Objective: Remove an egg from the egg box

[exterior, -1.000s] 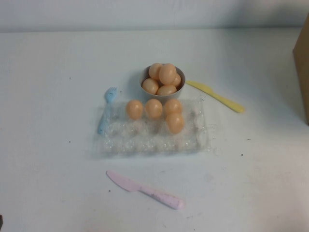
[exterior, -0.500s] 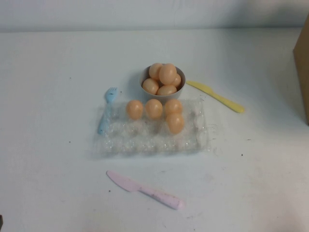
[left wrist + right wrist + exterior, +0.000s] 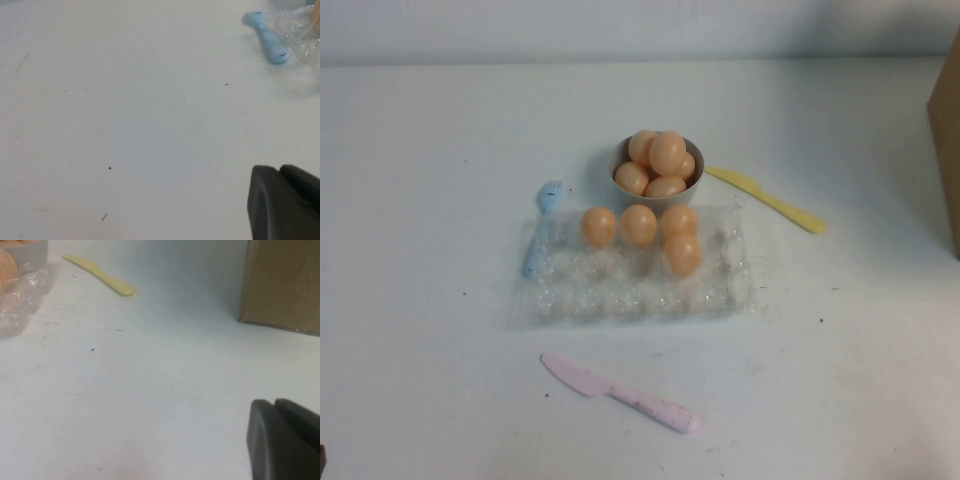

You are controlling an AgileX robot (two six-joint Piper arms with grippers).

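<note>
The clear crinkly egg box [image 3: 635, 285] lies mid-table, and several peach-orange eggs sit in its far cups, one of them an egg [image 3: 683, 254] in the second row. Neither arm shows in the high view. My left gripper [image 3: 280, 169] hangs shut and empty over bare table, well away from the egg box's corner [image 3: 300, 35]. On the other side of the box my right gripper [image 3: 275, 402] is also shut and empty, far from the box's edge [image 3: 22, 297].
A grey bowl [image 3: 620, 160] heaped with eggs stands just behind the box. A blue fork [image 3: 542, 228] lies at the box's left end, a yellow knife [image 3: 767, 199] at the back right, a pink knife [image 3: 620, 393] in front. A cardboard box [image 3: 945, 140] stands at the right edge.
</note>
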